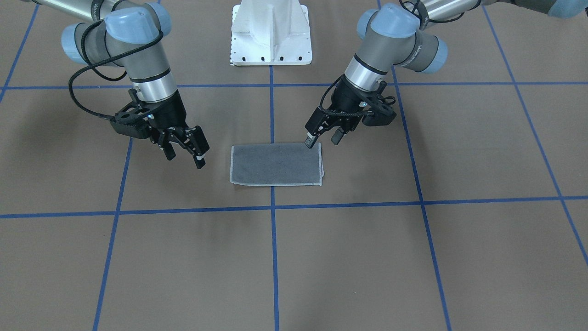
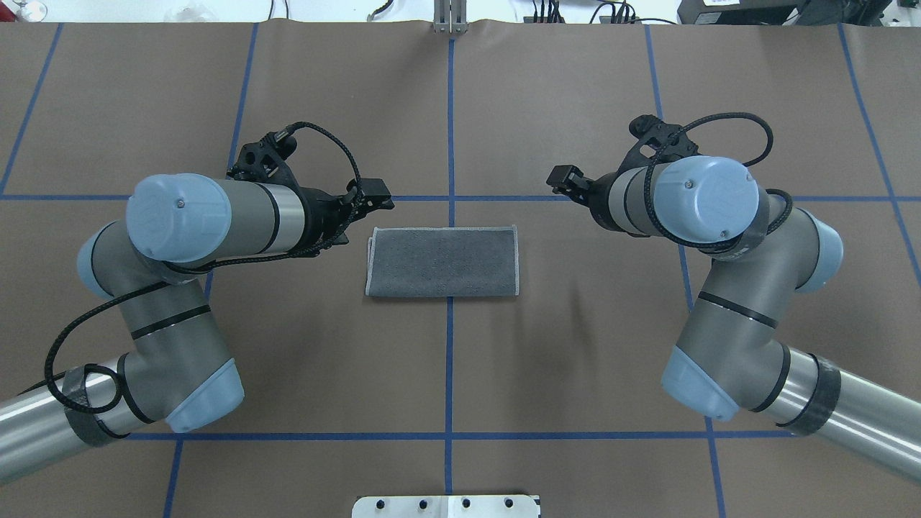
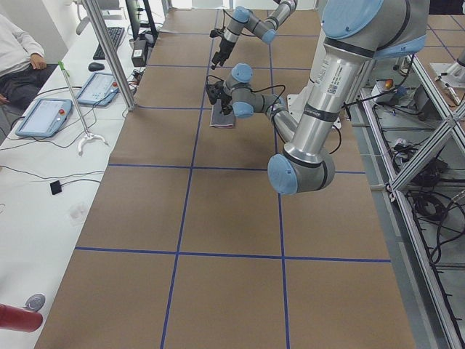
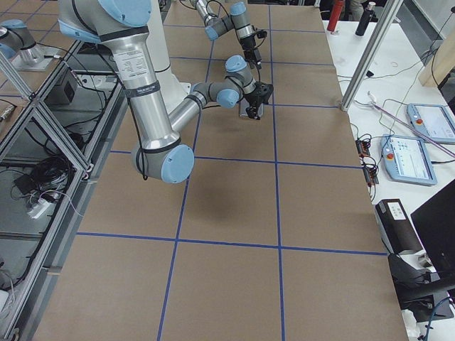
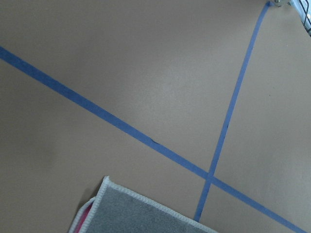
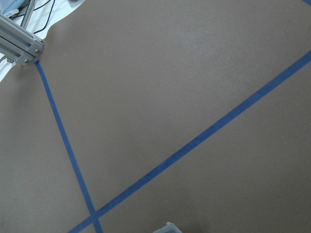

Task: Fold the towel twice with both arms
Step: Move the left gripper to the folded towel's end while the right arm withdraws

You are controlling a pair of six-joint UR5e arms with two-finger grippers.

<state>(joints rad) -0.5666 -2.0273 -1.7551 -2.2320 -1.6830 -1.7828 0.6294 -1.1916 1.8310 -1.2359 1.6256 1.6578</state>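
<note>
- The towel (image 1: 275, 164), folded once with its grey face up, lies flat on the counter (image 1: 367, 257) between both grippers.
- Left gripper (image 1: 324, 139): open, empty, at the towel's near corner.
- Right gripper (image 1: 185, 156): open, empty, just clear of the opposite edge.
- Soft, light, limp cloth; best pinched through both layers at its corners.

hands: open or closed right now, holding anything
Left hand: open, holding nothing, one fingertip by the folded towel corner.
Right hand: open, holding nothing, clear of the towel.
</note>
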